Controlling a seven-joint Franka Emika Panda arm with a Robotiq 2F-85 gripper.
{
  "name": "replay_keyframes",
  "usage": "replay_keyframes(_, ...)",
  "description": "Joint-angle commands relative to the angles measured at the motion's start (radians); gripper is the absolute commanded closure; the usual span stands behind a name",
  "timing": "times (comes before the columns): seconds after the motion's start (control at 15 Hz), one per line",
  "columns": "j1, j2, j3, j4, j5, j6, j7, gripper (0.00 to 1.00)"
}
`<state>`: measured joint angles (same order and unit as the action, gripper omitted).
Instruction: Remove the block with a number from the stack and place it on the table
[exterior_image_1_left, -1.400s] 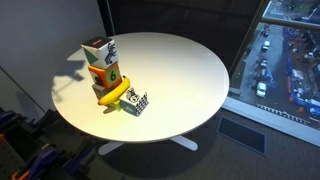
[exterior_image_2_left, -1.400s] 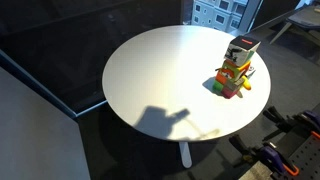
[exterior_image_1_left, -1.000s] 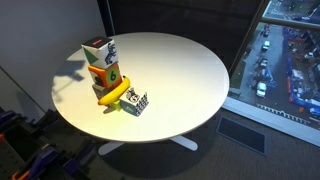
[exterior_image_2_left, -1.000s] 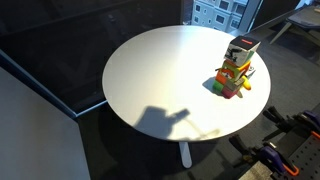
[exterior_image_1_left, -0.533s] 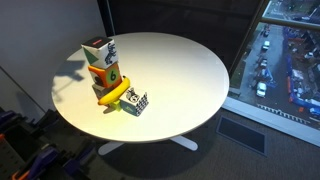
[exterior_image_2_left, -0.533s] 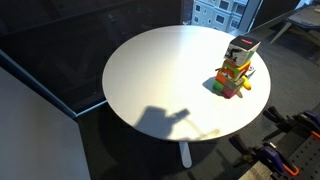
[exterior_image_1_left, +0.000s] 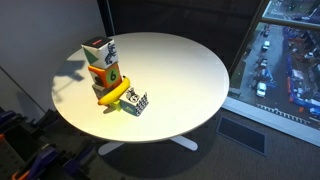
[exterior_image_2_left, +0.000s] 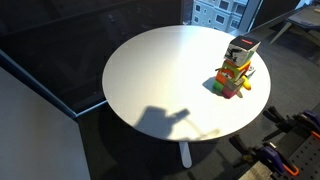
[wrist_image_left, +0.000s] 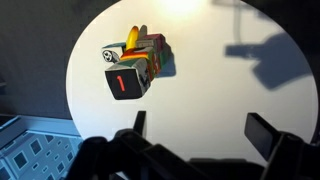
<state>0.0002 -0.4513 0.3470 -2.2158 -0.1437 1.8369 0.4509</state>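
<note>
On top of the stack (exterior_image_2_left: 234, 72) sat the block with a number (exterior_image_1_left: 98, 53), the highest cube of the tower, close to the rim of the round white tabletop (exterior_image_1_left: 185, 70). Below it was the orange cube (exterior_image_1_left: 106, 76). At the foot, a yellow piece (exterior_image_1_left: 115, 97) and the black-and-white patterned cube (exterior_image_1_left: 137, 102) crowded the base.

Seen from the wrist, the block turned a black face upward, with a red mark on it that was probably the number. And the claw (wrist_image_left: 200, 132) hung high above, well apart from everything, released, jaws spread wide with nothing between them.

Now the key point: the block lay ahead of the gap and off toward the picture's left side, closer to the line of that side's finger (wrist_image_left: 139, 122) than to the middle. Being a cube, it had no long axis, but its sides looked slightly skewed to the jaw line. A sideways shift looked necessary before any descent.
</note>
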Motion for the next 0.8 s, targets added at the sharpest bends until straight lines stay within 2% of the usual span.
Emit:
replay_keyframes(0.0,0.033,0.006,-0.026,0.002,-0.013,-0.004,0.012,0.0)
replay_keyframes(0.47,0.033,0.006,-0.026,0.002,-0.013,-0.004,0.012,0.0)
replay_keyframes(0.73,0.042,0.007,-0.06,0.006,0.005,-0.009,-0.008,0.0)
